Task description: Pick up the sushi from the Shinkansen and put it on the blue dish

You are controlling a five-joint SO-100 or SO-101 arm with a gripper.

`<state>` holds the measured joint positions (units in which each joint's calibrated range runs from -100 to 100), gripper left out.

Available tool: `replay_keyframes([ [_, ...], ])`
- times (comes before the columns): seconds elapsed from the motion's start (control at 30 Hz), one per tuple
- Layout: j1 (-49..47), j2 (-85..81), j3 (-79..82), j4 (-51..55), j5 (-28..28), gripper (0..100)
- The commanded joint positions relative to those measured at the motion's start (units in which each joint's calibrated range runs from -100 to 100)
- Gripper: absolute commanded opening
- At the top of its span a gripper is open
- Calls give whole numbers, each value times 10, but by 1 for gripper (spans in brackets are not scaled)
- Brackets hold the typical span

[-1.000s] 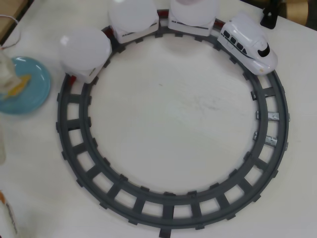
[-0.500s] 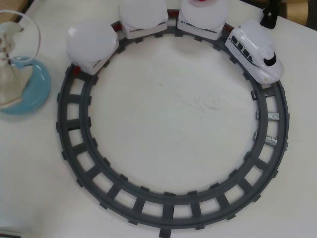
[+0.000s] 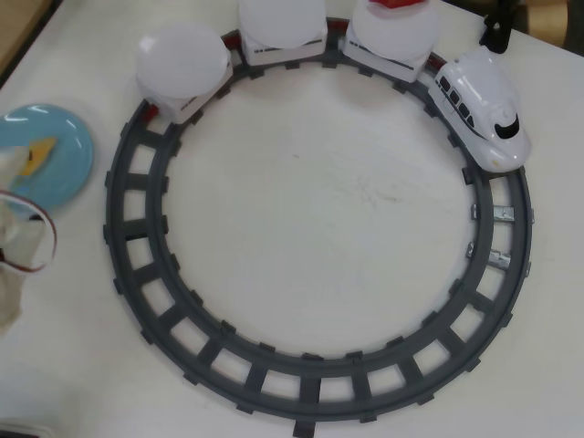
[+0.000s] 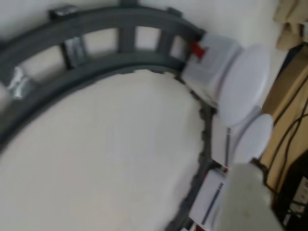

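The sushi [image 3: 38, 155], a yellow-orange slab, lies on the blue dish [image 3: 66, 137] at the left edge of the overhead view. My gripper [image 3: 15, 169] is a blurred whitish shape over the dish's left side, right next to the sushi. I cannot tell how its jaws stand or whether it touches the sushi. The white Shinkansen [image 3: 484, 109] stands on the track at the upper right, with three plate-topped cars [image 3: 182, 59] behind it along the top. The wrist view is blurred and shows cars with white plates [image 4: 243, 84], but no sushi or dish.
A grey circular track [image 3: 137, 274] fills most of the white table. A red wedge piece [image 3: 394, 3] sits on the car nearest the train. My arm's body with a red wire [image 3: 41, 260] lies at the left edge. Cardboard and cables [image 4: 288, 134] are at the wrist view's right.
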<state>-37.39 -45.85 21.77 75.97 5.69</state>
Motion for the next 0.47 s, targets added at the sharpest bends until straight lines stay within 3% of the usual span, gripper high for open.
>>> replay_keyframes([
  [0.0,14,-107,106,-21,-6,24],
  [0.43,22,-174,184,-19,-16,24],
])
